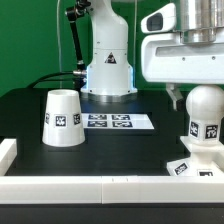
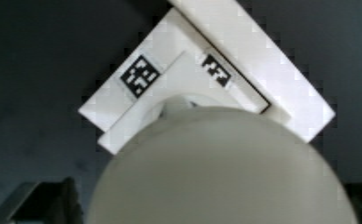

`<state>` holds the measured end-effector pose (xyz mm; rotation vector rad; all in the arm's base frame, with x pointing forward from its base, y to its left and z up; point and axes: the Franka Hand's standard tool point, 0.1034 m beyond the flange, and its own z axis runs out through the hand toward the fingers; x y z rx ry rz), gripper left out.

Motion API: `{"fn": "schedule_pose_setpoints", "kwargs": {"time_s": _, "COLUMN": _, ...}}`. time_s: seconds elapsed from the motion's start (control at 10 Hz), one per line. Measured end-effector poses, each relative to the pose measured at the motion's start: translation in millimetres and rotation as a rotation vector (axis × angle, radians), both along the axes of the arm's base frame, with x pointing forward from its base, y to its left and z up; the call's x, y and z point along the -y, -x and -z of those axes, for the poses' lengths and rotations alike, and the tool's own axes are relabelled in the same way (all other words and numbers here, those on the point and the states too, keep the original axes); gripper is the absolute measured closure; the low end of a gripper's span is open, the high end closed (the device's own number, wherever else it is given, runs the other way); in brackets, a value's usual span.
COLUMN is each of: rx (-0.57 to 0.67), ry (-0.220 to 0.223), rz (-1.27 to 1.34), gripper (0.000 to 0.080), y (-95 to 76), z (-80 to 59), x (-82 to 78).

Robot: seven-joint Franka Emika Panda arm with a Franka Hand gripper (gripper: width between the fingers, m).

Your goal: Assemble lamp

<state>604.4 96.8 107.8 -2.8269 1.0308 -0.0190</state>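
The bulb [image 1: 205, 118] is being borne upright by the base [image 1: 193, 166] at the exterior view's right, the gripper [image 1: 192, 93] being held at its head (spread open); the shade [image 1: 60, 118] is standing well apart

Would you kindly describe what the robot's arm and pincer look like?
The arm is glossy white with rounded casings, a black cable beside it and a small triangular mark on its column. The pincer has a boxy white body; its fingers look dark grey.
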Motion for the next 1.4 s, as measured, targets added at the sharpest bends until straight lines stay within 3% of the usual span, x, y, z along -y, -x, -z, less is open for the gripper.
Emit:
{"fn": "schedule_pose_setpoints", "kwargs": {"time_s": 0.5, "rx": 0.037, "ry": 0.02, "rz": -0.314, "gripper": 0.0101, "y": 0.2, "z": 0.7, "x": 0.0}}
{"fn": "schedule_pose_setpoints", "kwargs": {"time_s": 0.7, "rx": 0.084, "ry": 0.069, "rz": -0.595, "gripper": 0.0101, "y": -0.1, "z": 1.5, "x": -9.8}}
{"fn": "schedule_pose_setpoints", "kwargs": {"time_s": 1.4, "rx": 0.122, "ry": 0.151, "rz": -1.275, "gripper": 0.0101, "y": 0.5, "z": 4.3, "x": -1.5}}
